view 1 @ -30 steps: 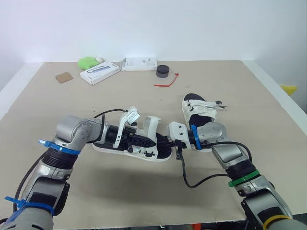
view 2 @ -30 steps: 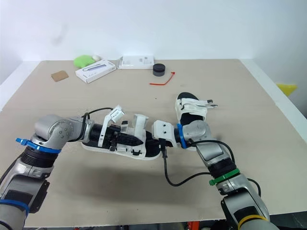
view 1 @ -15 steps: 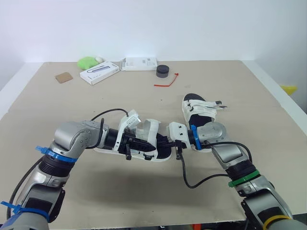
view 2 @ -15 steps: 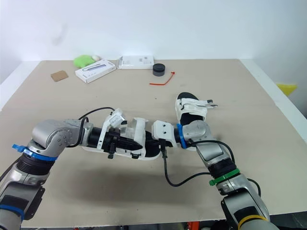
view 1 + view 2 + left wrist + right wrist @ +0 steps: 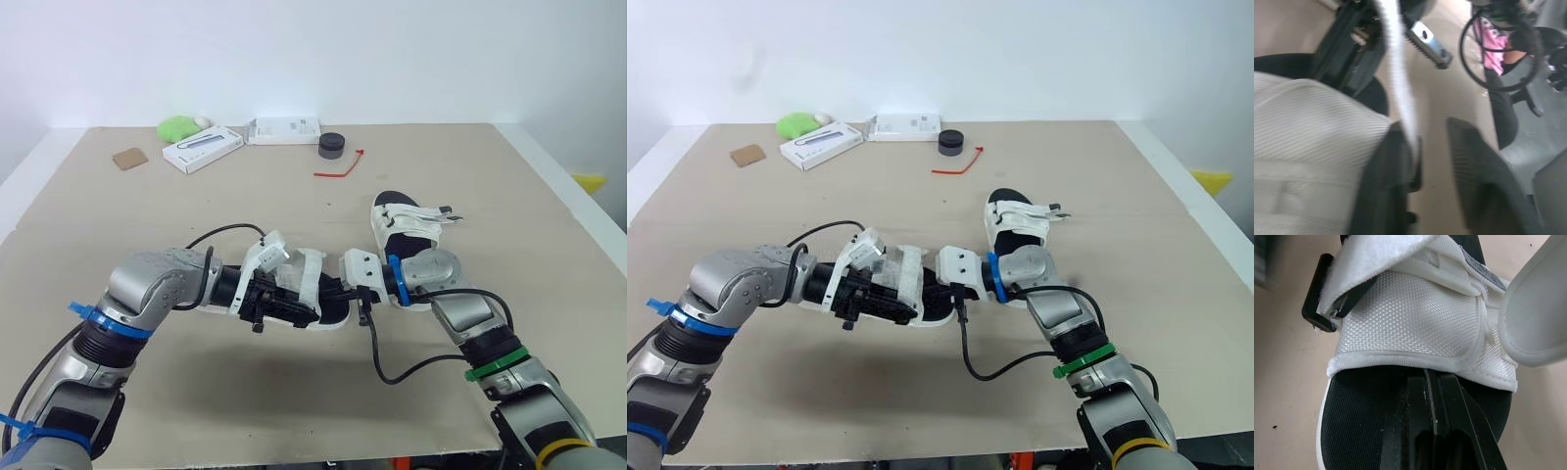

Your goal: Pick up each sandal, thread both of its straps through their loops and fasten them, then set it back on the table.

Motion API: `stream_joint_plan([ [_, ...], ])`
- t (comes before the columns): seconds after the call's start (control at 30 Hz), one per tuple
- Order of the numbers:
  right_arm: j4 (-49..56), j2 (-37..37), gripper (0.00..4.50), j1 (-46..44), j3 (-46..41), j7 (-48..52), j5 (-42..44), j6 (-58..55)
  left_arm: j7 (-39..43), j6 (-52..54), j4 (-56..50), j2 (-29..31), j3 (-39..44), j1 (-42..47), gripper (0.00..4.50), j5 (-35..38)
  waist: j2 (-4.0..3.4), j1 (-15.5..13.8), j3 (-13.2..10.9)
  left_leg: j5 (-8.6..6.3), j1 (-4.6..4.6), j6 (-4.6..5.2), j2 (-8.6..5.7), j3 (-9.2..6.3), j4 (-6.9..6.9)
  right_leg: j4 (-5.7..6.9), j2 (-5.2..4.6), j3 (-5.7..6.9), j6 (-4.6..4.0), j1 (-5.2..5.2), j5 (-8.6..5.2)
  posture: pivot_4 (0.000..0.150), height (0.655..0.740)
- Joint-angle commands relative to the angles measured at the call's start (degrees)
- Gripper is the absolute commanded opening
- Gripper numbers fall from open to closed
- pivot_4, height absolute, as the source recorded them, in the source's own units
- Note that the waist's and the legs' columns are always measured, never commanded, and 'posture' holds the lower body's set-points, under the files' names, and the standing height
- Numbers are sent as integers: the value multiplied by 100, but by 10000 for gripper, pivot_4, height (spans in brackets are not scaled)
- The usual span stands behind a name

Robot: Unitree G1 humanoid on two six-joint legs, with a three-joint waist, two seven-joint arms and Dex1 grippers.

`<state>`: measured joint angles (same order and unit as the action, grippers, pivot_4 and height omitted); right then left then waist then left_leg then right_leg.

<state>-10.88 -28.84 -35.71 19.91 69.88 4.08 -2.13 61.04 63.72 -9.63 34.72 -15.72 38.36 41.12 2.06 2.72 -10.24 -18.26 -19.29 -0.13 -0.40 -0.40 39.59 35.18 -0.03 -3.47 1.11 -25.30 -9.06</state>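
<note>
Bare beige tabletop [image 5: 294,392] lies open along the near edge and far left. A white-strapped black sandal [image 5: 407,220] and a looping black cable [image 5: 373,343] crowd the right, while a long white cardboard box [image 5: 203,149] and a black round cap [image 5: 333,145] sit by the far edge.

Both elbows bent inward, tips almost nose to nose
Left gripper [image 5: 1426,131] pointed right with its fingers apart; right gripper [image 5: 1436,431] pointed left, fingers pressed tight together.
</note>
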Motion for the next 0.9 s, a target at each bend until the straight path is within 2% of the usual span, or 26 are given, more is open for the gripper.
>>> stream_joint_plan([
  [0.03,-49,-16,0,-3,52,7,-108,-20,-40,-189,154,-61,187,210,24814,-92,0,-3,0,0,0,0,-1,0,1,0,0,0,1,0,1,1500,7400],
  [0.2,-65,-17,0,-6,44,-10,-122,-7,-344,-334,743,-403,497,582,24814,-177,0,-2,0,3,-1,2,-3,2,7,0,0,0,3,1,7,1500,7400],
  [0.5,-76,-14,0,-14,33,-12,-125,0,-438,-152,978,-660,625,745,24814,-105,0,-1,0,1,-4,4,-3,3,6,0,-3,-4,2,-3,8,1500,7400],
  [0.6,-92,-12,0,-20,36,-9,-131,6,-472,-159,1112,-760,686,842,17066,-120,0,1,0,2,-4,3,-3,4,6,0,-1,-5,3,-3,9,1500,7400],
  [0.63,-89,-13,0,-19,36,-7,-130,5,-458,-170,1113,-771,685,855,11582,-127,0,0,0,1,-4,3,-3,4,6,0,0,-5,3,-3,9,1500,7400],
  [0.67,-88,-13,0,-20,36,-6,-129,5,-446,-179,1113,-777,684,863,10069,-133,0,0,-1,1,-4,3,-3,3,6,0,1,-4,3,-3,9,1500,7400],
  [0.73,-79,-16,0,-20,37,-1,-129,3,-408,-165,1062,-774,682,851,1589,-114,0,0,0,1,-4,3,-2,3,6,0,0,-5,2,-3,9,1500,7400],
  [0.77,-83,-19,0,-22,40,3,-134,13,-392,-140,1028,-765,685,836,431,-95,0,0,0,1,-4,3,-2,3,6,0,-1,-5,2,-3,9,1500,7400],
  [0.9,-74,-22,0,-27,39,10,-133,9,-254,-79,775,-570,554,637,431,-99,0,1,0,1,-4,3,-2,4,6,0,-1,-6,3,-3,9,1500,7400],
])
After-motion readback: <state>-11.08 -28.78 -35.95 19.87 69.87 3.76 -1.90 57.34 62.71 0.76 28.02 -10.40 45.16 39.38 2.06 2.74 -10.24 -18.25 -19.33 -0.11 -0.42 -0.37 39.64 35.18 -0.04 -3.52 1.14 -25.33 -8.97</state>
